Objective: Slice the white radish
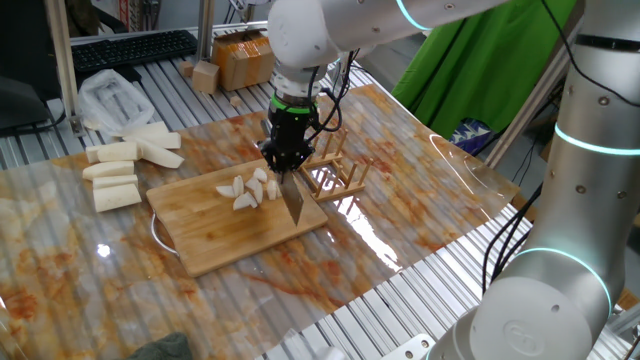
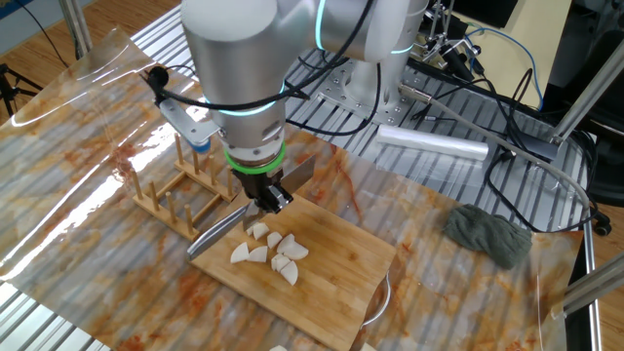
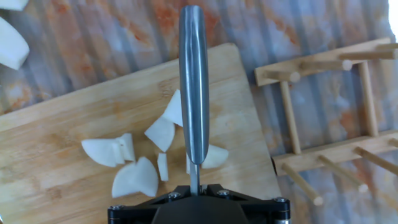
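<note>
arm links [image 1: 320,35]: glossy white and pale grey rounded housings
joint rings [image 1: 598,142]: thin glowing cyan bands
wrist collar [image 2: 255,160]: bright green ring above black hardware
gripper [image 1: 286,152]: black, blocky, with small silver screws along front edge in hand view
cables [image 1: 335,100]: black, looped beside wrist

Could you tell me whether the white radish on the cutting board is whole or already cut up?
Cut up. The white radish lies as several small pale pieces scattered on the cutting board, beside the knife.
</note>
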{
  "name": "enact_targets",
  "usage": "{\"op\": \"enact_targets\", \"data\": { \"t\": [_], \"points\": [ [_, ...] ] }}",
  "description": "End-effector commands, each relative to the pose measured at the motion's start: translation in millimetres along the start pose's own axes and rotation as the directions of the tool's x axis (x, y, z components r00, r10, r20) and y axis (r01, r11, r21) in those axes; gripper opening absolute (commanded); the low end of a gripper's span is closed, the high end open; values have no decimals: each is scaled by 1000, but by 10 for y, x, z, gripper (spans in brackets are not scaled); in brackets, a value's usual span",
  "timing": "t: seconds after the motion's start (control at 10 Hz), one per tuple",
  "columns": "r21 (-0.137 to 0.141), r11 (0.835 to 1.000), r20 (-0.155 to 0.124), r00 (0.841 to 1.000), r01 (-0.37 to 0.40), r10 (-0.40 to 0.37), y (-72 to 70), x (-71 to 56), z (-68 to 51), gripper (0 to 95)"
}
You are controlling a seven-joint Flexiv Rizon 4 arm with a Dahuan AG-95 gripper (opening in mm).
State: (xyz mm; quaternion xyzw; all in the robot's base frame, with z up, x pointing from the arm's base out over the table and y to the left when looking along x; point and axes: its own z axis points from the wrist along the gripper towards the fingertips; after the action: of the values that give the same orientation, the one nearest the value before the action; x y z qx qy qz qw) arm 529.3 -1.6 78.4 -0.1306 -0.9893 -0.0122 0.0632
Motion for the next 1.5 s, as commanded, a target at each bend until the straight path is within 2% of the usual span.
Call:
{"op": "enact_targets", "data": {
  "t": [0.1, 0.3, 1.1, 1.2, 1.5],
  "points": [
    [5, 1000, 3, 1000, 11, -11, -57, 2, -13, 0],
    [-2, 1000, 4, 1000, 24, -24, -116, -27, 8, 0],
    [-6, 1000, 5, 1000, 31, -31, -138, -45, 49, 0],
    [-10, 999, 5, 1000, 31, -31, -132, -52, 86, 0],
    [-15, 999, 21, 999, 37, -36, -90, -103, 352, 0]
  ]
}}
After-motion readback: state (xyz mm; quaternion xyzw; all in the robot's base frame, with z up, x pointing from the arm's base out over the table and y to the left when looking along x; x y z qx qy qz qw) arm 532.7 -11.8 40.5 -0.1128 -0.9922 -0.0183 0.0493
